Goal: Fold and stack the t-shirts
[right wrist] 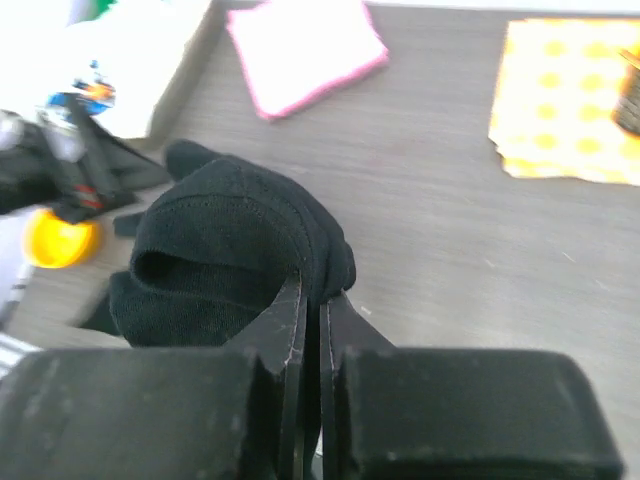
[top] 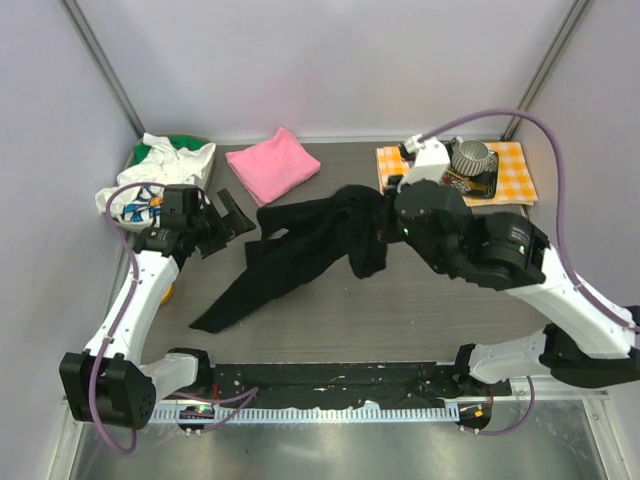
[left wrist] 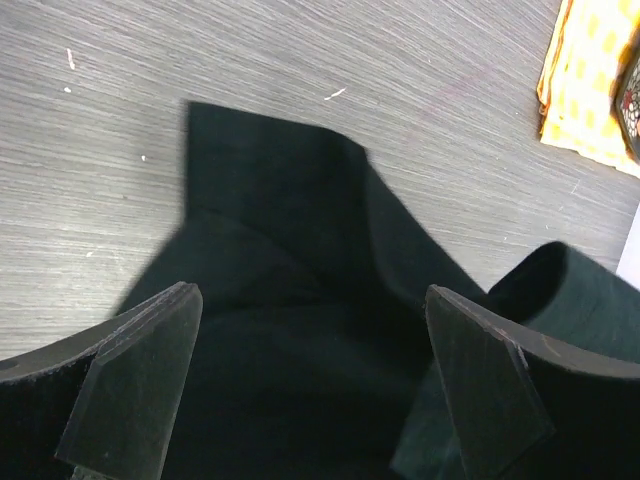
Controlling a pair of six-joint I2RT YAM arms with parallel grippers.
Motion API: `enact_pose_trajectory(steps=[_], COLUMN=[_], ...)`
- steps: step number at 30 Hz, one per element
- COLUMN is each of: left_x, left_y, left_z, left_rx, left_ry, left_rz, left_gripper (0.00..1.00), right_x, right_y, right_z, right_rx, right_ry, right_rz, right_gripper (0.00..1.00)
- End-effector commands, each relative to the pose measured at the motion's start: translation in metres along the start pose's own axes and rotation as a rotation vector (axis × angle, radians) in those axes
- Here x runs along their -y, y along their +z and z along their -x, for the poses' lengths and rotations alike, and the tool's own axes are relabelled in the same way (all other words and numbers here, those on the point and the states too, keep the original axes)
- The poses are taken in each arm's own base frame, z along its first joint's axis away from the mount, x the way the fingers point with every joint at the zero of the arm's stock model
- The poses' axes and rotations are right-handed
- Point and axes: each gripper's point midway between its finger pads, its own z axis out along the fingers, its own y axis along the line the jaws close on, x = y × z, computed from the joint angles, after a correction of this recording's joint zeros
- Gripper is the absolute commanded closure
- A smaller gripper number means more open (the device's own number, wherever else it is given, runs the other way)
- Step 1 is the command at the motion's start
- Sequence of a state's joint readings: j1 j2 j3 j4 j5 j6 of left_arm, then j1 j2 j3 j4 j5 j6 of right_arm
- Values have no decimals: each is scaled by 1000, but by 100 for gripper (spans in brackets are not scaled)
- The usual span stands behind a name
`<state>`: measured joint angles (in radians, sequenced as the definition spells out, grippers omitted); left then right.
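The large black t-shirt lies crumpled across the middle of the table, one end trailing to the near left. My right gripper is shut on a bunched fold of it and holds that end raised. My left gripper is open just left of the shirt's upper edge; in the left wrist view the black cloth lies flat below and between its spread fingers. The folded pink t-shirt lies at the back centre, also in the right wrist view.
An orange-and-white checked cloth with a dark object and a grey ribbed thing on it sits at the back right. White printed clothing is piled at the back left. A yellow object lies by the left arm.
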<state>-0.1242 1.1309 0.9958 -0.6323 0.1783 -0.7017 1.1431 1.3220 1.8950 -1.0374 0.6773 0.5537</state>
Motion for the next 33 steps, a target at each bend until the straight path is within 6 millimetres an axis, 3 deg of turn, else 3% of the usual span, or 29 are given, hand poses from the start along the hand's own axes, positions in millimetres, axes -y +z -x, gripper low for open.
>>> enact_pose_trajectory(steps=[1, 2, 4, 5, 6, 7, 8, 12, 14, 18, 19, 21, 22, 23, 25, 26, 28, 29, 33], left_x=[14, 15, 16, 17, 18, 19, 21, 27, 31, 22, 16, 7, -5, -1, -3, -3, -7, -8, -16], left_y=[2, 3, 4, 2, 2, 1, 2, 3, 6, 20, 32, 44, 58, 61, 71, 82, 90, 101, 124], left_z=[12, 12, 11, 9, 8, 7, 2, -18, -35, -52, -55, -55, -58, -51, -46, -43, -41, -38, -32], left_rx=[33, 28, 22, 21, 24, 27, 21, 23, -3, -33, -53, -70, -91, -79, -76, -84, -106, -112, -121], left_ry=[36, 35, 35, 33, 36, 39, 49, 103, 137, 161, 162, 164, 169, 167, 173, 172, 168, 170, 153], left_rz=[-54, -58, -63, -71, -71, -73, -72, -43, -29, 43, 78, 140, 214, 224, 264, 290, 330, 356, 422], left_gripper=[1, 0, 1, 1, 1, 1, 1, 1, 1, 1, 1, 2, 3, 3, 5, 5, 9, 10, 14], right_x=[82, 98, 120, 131, 136, 141, 145, 135, 119, 97, 90, 95, 86, 85, 105, 114, 138, 144, 157], right_y=[-8, -4, -9, -7, -7, -8, -7, -4, 4, 42, 54, 78, 94, 105, 128, 133, 142, 142, 139], right_z=[-41, -61, -79, -100, -108, -115, -120, -107, -98, -108, -110, -122, -120, -139, -142, -155, -164, -179, -207], right_rx=[-7, -30, -49, -85, -100, -108, -114, -93, -90, -120, -119, -162, -142, -205, -216, -256, -285, -322, -381], right_ry=[-35, -60, -18, -45, -50, -46, -59, -63, -78, -182, -176, -208, -160, -144, -89, -81, -60, -66, -90], right_rz=[-296, -353, -404, -441, -456, -479, -498, -472, -411, -406, -393, -410, -364, -309, -321, -324, -364, -370, -390], right_gripper=[99, 99, 99, 88, 25, 4, 1, 1, 1, 0, 0, 0, 0, 2, 6, 8, 11, 12, 14])
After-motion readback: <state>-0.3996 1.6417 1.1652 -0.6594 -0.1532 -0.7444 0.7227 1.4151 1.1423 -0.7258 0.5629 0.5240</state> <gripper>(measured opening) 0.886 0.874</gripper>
